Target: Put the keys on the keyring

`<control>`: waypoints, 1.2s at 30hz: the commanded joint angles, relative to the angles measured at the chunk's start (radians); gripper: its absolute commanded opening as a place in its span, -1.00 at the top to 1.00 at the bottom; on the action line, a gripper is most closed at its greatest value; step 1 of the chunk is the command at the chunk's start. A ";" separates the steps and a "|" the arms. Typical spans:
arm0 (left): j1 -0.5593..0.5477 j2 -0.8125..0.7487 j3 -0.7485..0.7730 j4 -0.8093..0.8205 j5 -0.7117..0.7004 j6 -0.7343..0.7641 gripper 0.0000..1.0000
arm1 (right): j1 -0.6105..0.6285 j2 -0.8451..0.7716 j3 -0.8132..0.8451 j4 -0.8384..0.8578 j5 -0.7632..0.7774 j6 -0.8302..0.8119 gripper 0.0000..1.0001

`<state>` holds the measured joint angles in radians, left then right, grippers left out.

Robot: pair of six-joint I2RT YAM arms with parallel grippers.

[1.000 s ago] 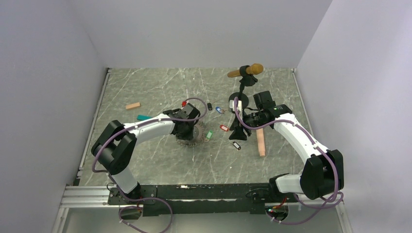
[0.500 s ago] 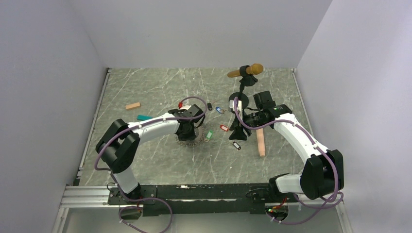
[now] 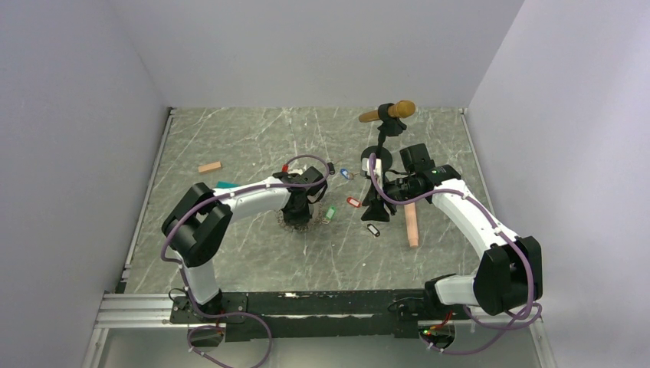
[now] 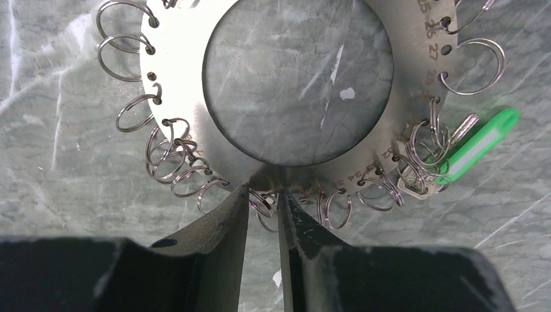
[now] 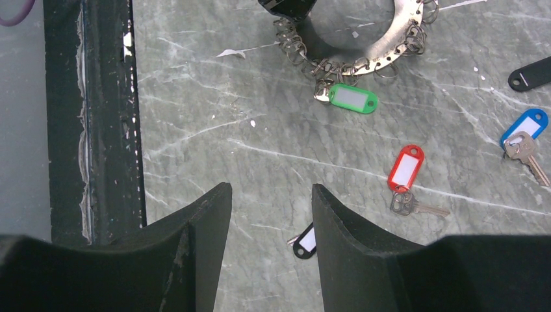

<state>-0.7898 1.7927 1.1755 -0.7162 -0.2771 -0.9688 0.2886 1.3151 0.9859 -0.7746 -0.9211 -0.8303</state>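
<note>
Left claw (image 4: 263,195): tips nearly pressed together, with only a thin slot between them. They sit at the near rim of the keyring (image 4: 182,78). One of the small wire loops (image 4: 263,207) on that rim lies in the slot. I cannot tell whether the fingers actually pinch it.

The keyring lies flat on the table (image 4: 58,195), straight ahead of the left claw, its centre hole just beyond the tips. The green key (image 4: 477,146) is ahead and to the right of this claw, at the keyring's rim. Its metal end is in among the loops; I cannot tell whether it is hooked on.

Right claw (image 5: 269,195): spread, nothing between the fingers, over bare table.

- Black key (image 5: 305,240): just below the gap between the right claw's fingers, partly hidden by the right finger.
- Red key (image 5: 405,168): ahead and to the right, loose on the table.
- Blue key (image 5: 525,127): further right.
- Second black key (image 5: 531,73): beyond the blue key, at the frame edge.

From the right claw the keyring is well ahead, with the left claw on its left edge.
</note>
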 commanded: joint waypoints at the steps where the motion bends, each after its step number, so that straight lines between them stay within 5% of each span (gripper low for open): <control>1: -0.003 -0.009 0.017 -0.017 -0.002 -0.033 0.44 | -0.001 -0.028 -0.003 0.018 -0.018 -0.012 -0.06; 36: -0.026 -0.064 -0.020 -0.043 -0.030 -0.037 0.57 | -0.002 -0.039 -0.004 0.018 -0.019 -0.012 -0.07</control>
<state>-0.8097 1.7699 1.1614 -0.7490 -0.2867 -0.9913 0.2886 1.3075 0.9859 -0.7746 -0.9211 -0.8303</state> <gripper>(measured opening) 0.220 0.533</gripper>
